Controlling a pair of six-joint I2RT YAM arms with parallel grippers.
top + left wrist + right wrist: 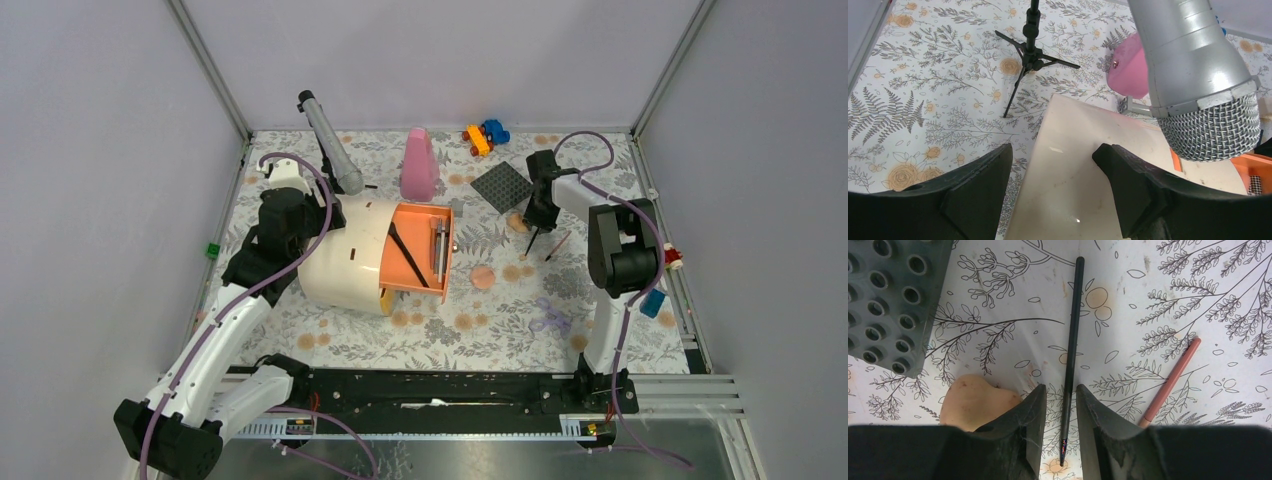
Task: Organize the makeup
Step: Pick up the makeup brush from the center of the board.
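Sitting left of centre, cream case (340,265): domed, the biggest thing on the table (450,330). Its orange drawer (412,228) opens to the right and holds a dark brush and a clear-barrelled item.
Left gripper (1053,160): poised at the case's far-left edge, one finger over the cream shell and the other over the floral table. It is open, not clamping the shell. Risk: with no hold the case could slide and carry the drawer away from a drop.
Right gripper (1060,390): on the right, down at the table. Its jaws are parted narrowly either side of the black brush, with a sliver of table showing each side, so it is released, not pinching.
Peach sponge (973,400): just beside one finger of the right gripper, near the studded plate (883,305). Risk: a sideways move could knock it.
Round puff (483,277): loose between the drawer and the right arm.
Black brush (1073,340): flat on the table, straddled near its pointed end. Risk: it is so thin and low that the fingers may scrape the table and miss it. Caught this far off its middle, it would likely droop or swivel.
Pinkish pencil (1173,380): lying just right of the brush, apart from it.
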